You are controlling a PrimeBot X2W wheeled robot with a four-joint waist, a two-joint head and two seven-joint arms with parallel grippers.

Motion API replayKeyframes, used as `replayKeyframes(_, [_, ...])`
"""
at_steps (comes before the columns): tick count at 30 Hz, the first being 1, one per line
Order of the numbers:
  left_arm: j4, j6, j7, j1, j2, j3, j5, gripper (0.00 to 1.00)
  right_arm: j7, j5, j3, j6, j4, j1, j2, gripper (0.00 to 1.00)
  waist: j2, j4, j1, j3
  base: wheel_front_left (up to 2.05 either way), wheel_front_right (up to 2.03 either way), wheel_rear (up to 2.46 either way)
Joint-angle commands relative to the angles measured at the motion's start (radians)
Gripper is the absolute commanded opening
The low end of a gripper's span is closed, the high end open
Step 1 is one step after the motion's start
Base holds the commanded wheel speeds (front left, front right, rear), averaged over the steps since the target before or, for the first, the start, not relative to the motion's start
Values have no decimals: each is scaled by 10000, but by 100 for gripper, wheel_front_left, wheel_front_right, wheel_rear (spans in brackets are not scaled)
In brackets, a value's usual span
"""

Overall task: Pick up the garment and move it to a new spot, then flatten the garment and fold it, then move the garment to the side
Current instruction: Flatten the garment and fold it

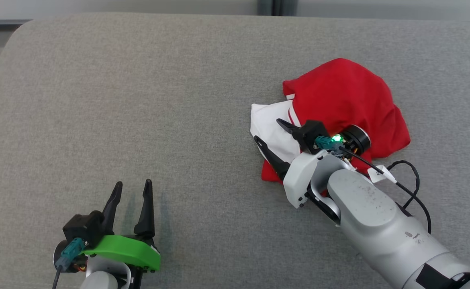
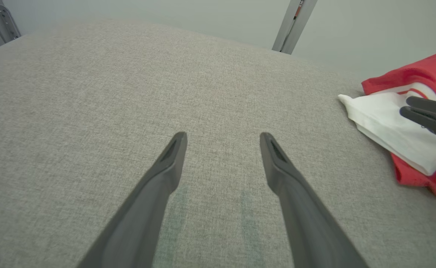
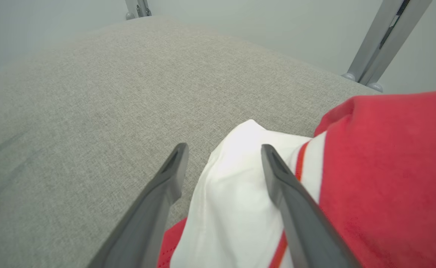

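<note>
The crumpled red-and-white garment (image 1: 339,96) lies on the grey fabric counter (image 1: 138,100). Its white fold sits beneath and between the right jaws, which stand wide apart and clamp nothing. The left jaws, also apart and empty, hover over bare counter, with the garment well off to their right.

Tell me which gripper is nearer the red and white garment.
Right. The right gripper is open over the white fold of the garment, at its left edge. The left gripper, also open, is over the grey cushion well to the garment's left, apart from it.
</note>
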Motion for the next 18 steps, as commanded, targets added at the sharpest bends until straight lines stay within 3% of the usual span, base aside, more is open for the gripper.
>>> replayKeyframes(1, [-28, -34, -1, -247, 28, -64, -77, 100, 107, 84, 101, -15, 238, -220, -61, 100, 0, 634, 0, 666, 0, 0, 0])
replayKeyframes(8, [65, -35, 0, -545, 82, -415, -269, 100, 910, 142, 508, -15, 1077, -682, -58, 100, 0, 849, 0, 1041, 0, 0, 0])
replayKeyframes(9, [78, -35, -1, -559, 92, -451, -270, 100, 1009, 198, 588, -11, 1098, -646, -57, 88, 0, 860, 0, 1054, 0, 0, 0])
replayKeyframes(10, [82, -35, -1, -587, 91, -464, -294, 100, 1056, 258, 636, -8, 1094, -608, -47, 62, 0, 869, 0, 1061, 0, 0, 0])
replayKeyframes(12, [98, -35, -1, -659, 90, -494, -315, 100, 1029, 384, 768, -6, 1063, -515, -44, 0, 0, 881, 0, 1051, 0, 0, 0])
replayKeyframes(18, [193, -35, -1, -504, 67, -529, -227, 100, 521, 635, 826, -6, 995, -636, -43, 0, 0, 879, 0, 795, 0, 0, 0])
